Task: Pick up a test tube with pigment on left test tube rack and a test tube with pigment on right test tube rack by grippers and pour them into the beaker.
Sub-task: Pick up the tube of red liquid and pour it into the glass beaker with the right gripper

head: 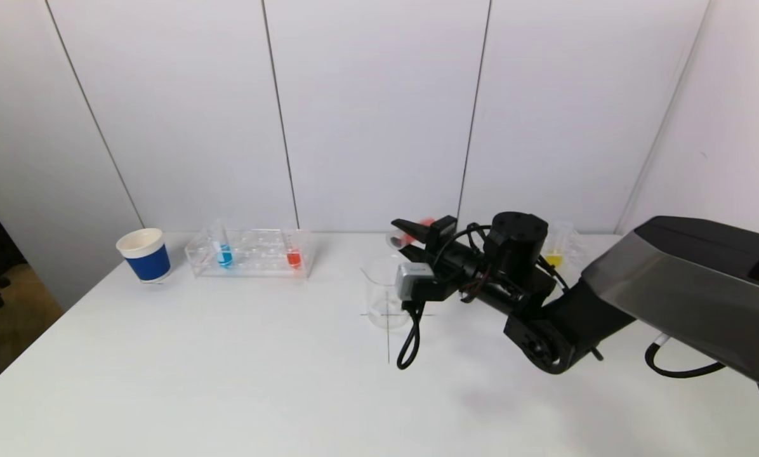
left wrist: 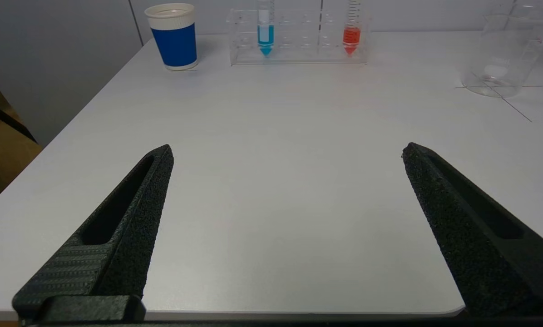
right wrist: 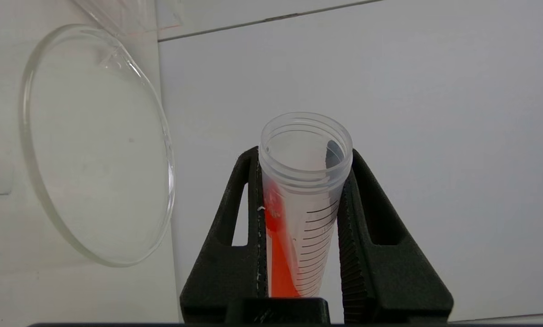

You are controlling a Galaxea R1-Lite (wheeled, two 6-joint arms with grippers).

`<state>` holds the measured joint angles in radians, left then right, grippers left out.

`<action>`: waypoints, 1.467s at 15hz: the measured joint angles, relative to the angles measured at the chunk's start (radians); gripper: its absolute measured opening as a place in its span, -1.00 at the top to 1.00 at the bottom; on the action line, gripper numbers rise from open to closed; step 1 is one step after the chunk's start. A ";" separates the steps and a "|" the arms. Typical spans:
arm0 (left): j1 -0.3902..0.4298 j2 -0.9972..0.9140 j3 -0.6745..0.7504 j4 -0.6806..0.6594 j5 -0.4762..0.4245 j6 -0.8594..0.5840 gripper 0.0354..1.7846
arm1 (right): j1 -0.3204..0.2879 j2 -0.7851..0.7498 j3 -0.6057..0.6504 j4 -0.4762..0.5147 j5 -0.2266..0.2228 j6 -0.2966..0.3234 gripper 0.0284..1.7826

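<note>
My right gripper (head: 411, 232) is shut on a clear test tube (right wrist: 298, 204) with red pigment. The tube lies tilted, its open mouth up beside the rim of the empty glass beaker (head: 386, 292), and the red liquid runs along its lower side. The left rack (head: 249, 252) holds a blue tube (head: 224, 254) and a red tube (head: 294, 257). Behind my right arm, the right rack (head: 563, 247) holds a yellow tube (head: 553, 259). My left gripper (left wrist: 288, 150) is open over bare table near the front edge, far from the left rack (left wrist: 298, 41).
A blue and white paper cup (head: 145, 254) stands left of the left rack. My right arm and its hanging black cable (head: 410, 346) reach across the table beside the beaker. White wall panels close off the back edge.
</note>
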<state>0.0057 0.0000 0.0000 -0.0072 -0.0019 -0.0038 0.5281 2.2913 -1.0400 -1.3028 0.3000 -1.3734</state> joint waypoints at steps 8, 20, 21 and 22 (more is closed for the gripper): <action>0.000 0.000 0.000 0.000 0.001 0.000 -0.98 | -0.006 -0.003 -0.001 0.020 -0.020 -0.051 0.47; 0.000 0.000 0.000 0.000 0.000 0.000 -0.98 | -0.003 -0.021 -0.002 0.042 -0.035 -0.112 0.47; 0.000 0.000 0.000 0.000 0.000 0.000 -0.98 | -0.003 -0.021 -0.001 0.042 -0.035 -0.116 0.47; 0.000 0.000 0.000 0.000 0.001 0.000 -0.98 | -0.003 -0.022 -0.001 0.042 -0.035 -0.120 0.47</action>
<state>0.0057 0.0000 0.0000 -0.0072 -0.0013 -0.0043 0.5249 2.2691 -1.0415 -1.2609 0.2651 -1.4932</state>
